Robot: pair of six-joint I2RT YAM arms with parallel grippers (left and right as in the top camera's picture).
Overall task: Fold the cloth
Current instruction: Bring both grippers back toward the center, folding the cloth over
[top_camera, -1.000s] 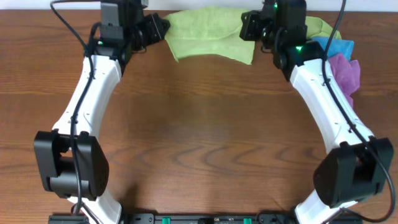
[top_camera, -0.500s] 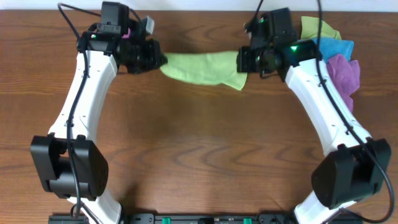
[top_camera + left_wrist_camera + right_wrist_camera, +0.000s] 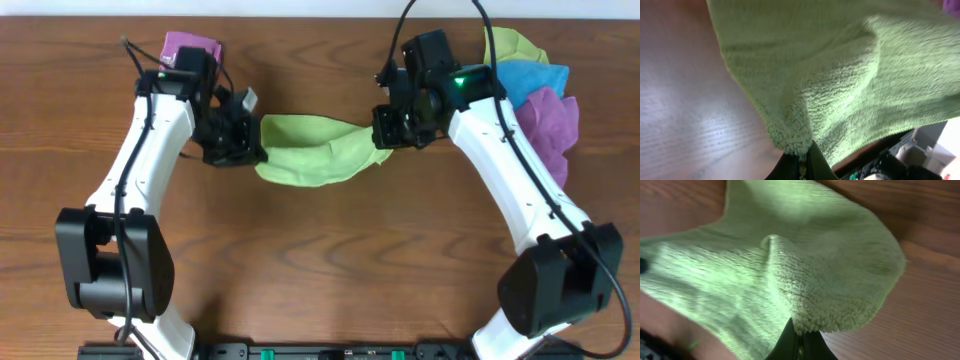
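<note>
**Overhead entry: lime-green cloth slung between two clamped claws**

Item: the cloth [image 3: 310, 160], light lime green, soft pile, one piece.

Location: far half of the table [image 3: 320, 270], about midway between left and right. It is well apart from the heap at the far right, which holds an olive-green cloth [image 3: 515, 45], a blue cloth [image 3: 540, 75] and a purple cloth [image 3: 555, 115]. A second purple piece [image 3: 190, 45] lies at the far left behind the left arm.

Holders: the left gripper [image 3: 250, 150] is clamped on the cloth's left end. The right gripper [image 3: 385, 130] is clamped on its right end. In the left wrist view, the fingertips [image 3: 800, 167] come together on a pinched fold of fabric [image 3: 840, 75]. The right wrist view shows the same, with the tips [image 3: 797, 345] meeting on a bunched corner [image 3: 790, 280].

Orientation: the long axis runs left to right, with the right end slightly farther back than the left. The span is slack, and its middle bellies toward the near side in a shallow arc. Whether the lowest edge touches the wood cannot be told.

Condition: gathered and wrinkled, not spread flat, and no crease has been set.

Step in hand (judged): positioning. The cloth is carried by two ends over open table, ahead of any fold.

Next move calls for (judged):
- drawing the two claws apart to take up the slack;
- lowering the cloth so that it lies flat;
- keeping both pinches firm, since each holds only a small bite of soft pile.
</note>
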